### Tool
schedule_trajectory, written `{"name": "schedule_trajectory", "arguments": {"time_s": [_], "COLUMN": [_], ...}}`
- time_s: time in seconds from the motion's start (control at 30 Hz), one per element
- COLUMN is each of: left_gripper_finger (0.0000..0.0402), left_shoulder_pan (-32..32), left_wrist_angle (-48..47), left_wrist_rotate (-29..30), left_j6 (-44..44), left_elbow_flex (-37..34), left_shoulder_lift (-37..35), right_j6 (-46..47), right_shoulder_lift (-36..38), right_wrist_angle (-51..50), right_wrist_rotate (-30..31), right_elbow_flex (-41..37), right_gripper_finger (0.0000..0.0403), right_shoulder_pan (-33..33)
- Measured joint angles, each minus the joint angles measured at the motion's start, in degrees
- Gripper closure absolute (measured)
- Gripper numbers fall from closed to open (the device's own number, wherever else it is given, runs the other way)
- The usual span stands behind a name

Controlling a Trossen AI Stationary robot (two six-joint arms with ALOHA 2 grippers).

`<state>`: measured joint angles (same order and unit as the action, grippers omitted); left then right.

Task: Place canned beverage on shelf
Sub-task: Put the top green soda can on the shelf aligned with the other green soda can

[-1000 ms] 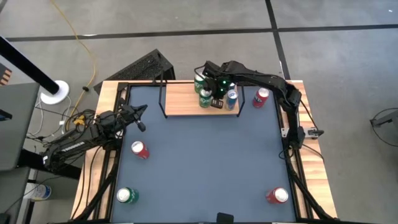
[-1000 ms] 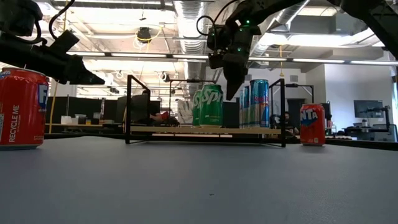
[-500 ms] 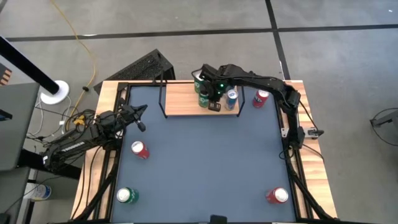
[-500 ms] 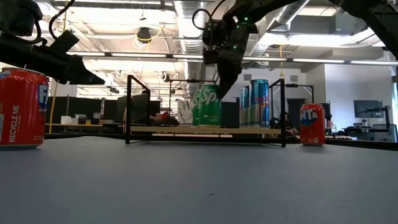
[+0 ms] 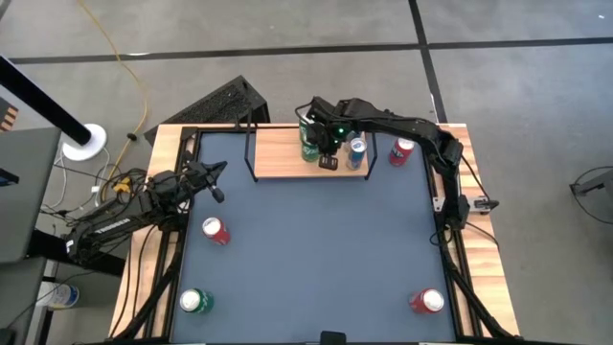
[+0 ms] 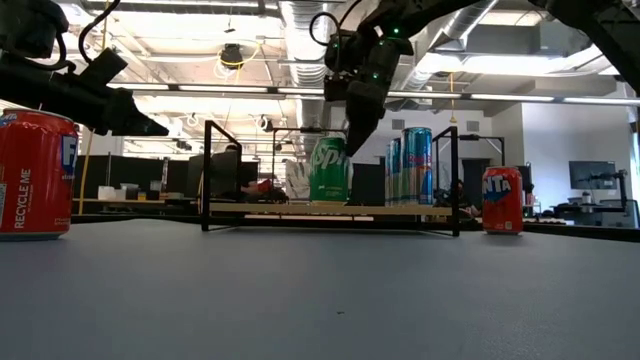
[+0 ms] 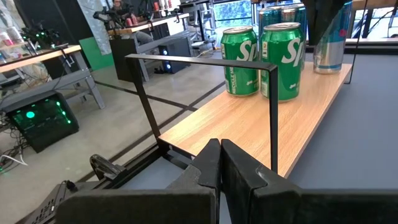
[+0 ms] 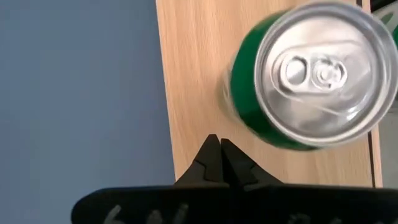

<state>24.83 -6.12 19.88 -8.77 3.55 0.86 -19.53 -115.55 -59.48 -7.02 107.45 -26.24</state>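
The shelf (image 5: 297,153) sat at the upper centre of the high view, on the far edge of the dark surface (image 5: 316,249). At its middle stood two green cans (image 7: 261,59), one just behind the other, with a tall blue can (image 5: 357,149) just to their right. In the low view only one green can (image 6: 328,170) showed clearly, with the blue can (image 6: 417,165) to its right.

The right claw (image 5: 329,161) hung over the shelf just in front of the green cans, level with their upper part in the low view, where the arm reached in from the upper right. Its fingers (image 8: 214,163) were pressed together with no gap and gripped nothing; a green can's silver top (image 8: 317,78) lay beyond the tips, over the light wood.

The left claw (image 5: 213,182) waited at the left side of the high view, over the surface's edge, pointing toward the shelf. Its fingers (image 7: 221,165) were likewise closed tight and empty.

A red can (image 5: 401,150) stood on the surface just right of the shelf. Another red can (image 5: 215,230) stood at middle left, a green can (image 5: 195,302) at lower left, and a third red can (image 5: 427,301) at lower right.
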Motion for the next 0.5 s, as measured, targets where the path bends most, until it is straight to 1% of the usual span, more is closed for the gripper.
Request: {"name": "schedule_trajectory", "arguments": {"time_s": [0.13, 0.37, 0.5], "left_gripper_finger": [0.0401, 0.0401, 0.0401], "left_shoulder_pan": [0.0, 0.0, 0.0], "left_wrist_angle": [0.0, 0.0, 0.0], "left_wrist_rotate": [0.0, 0.0, 0.0], "left_j6": [0.0, 0.0, 0.0], "left_elbow_flex": [0.0, 0.0, 0.0], "left_shoulder_lift": [0.0, 0.0, 0.0], "right_j6": [0.0, 0.0, 0.2], "right_shoulder_lift": [0.0, 0.0, 0.0], "right_wrist_angle": [1.0, 4.7, 5.5], "right_wrist_rotate": [-5.6, -5.9, -5.0], "right_elbow_flex": [0.0, 0.0, 0.0], "right_gripper_finger": [0.0403, 0.0403, 0.0403], "right_shoulder_pan": [0.1, 0.8, 0.8]}}
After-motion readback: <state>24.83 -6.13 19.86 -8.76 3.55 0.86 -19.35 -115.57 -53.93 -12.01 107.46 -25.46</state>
